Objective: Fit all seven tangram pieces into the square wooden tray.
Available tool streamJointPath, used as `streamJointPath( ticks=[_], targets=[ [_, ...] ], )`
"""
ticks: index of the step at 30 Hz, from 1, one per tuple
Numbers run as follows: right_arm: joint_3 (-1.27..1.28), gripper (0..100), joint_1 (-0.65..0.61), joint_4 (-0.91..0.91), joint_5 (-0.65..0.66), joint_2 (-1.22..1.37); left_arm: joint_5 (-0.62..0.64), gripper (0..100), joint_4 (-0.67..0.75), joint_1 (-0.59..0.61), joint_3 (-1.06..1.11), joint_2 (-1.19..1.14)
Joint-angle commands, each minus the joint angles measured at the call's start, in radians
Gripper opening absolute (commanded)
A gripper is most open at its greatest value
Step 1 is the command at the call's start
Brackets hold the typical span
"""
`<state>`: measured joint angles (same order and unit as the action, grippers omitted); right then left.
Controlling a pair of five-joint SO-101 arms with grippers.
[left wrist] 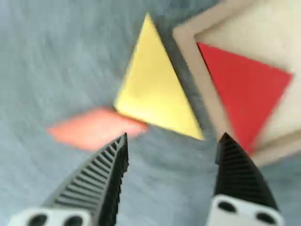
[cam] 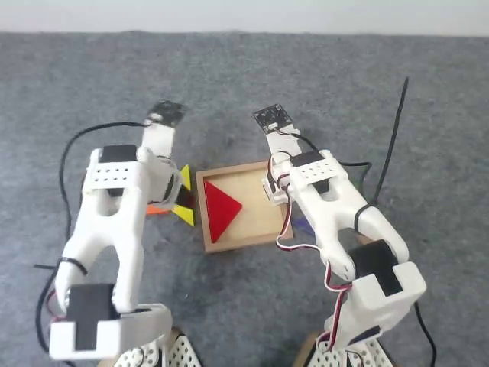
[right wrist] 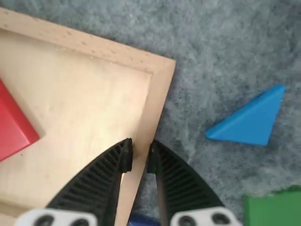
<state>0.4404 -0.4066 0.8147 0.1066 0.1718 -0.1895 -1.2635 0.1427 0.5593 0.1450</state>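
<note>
One red triangle (cam: 220, 208) lies flat inside the pale square tray (cam: 241, 243).

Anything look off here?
The right gripper sits over the rim of the wooden tray and seems to be shut with no piece in it. Nothing looks damaged or spilled. The red triangle lies flat inside the tray, and the blue triangle lies loose outside it.

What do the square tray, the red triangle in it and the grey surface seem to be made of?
The tray looks like pale, unvarnished wood: fine grain specks show on its rim. The red triangle may be painted wood or plastic; its smooth, even colour leaves this open. The grey surface looks like carpet, with fuzzy fibres.
</note>
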Motion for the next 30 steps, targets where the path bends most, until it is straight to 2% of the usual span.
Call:
streamJointPath(
  ticks=[1,5,8,10,12,16,19,22,28,30],
  targets=[
    [-0.046,0.7,0.007,0.002,-0.006,-0.015,0.473,30,-0.086,-0.064,-0.041,0.061],
    [-0.046,0.7,0.007,0.002,-0.006,-0.015,0.654,30,-0.071,-0.101,-0.028,0.011],
    [-0.046,0.7,0.007,0.004,-0.006,-0.015,0.738,30,0.006,-0.069,-0.031,-0.049],
    [-0.046,0.7,0.008,0.005,-0.006,-0.016,0.706,30,0.04,-0.048,-0.031,-0.084],
    [-0.046,0.7,0.008,0.007,-0.006,-0.016,0.618,30,0.049,-0.038,-0.031,-0.104],
    [-0.046,0.7,0.008,0.007,-0.005,-0.016,0.31,30,0.049,-0.02,-0.033,-0.114],
    [-0.046,0.7,0.008,0.005,-0.005,-0.016,0.16,30,0.043,0.034,-0.074,-0.126],
    [-0.046,0.7,0.008,0.004,-0.005,-0.016,0.14,30,0.043,0.084,-0.122,-0.127],
    [-0.048,0.7,0.008,0.002,-0.005,-0.016,0.141,30,0.058,0.084,-0.09,-0.127],
    [-0.048,0.7,0.008,0.002,-0.005,-0.016,0.187,30,0.069,0.084,-0.087,-0.127]
  ],
)
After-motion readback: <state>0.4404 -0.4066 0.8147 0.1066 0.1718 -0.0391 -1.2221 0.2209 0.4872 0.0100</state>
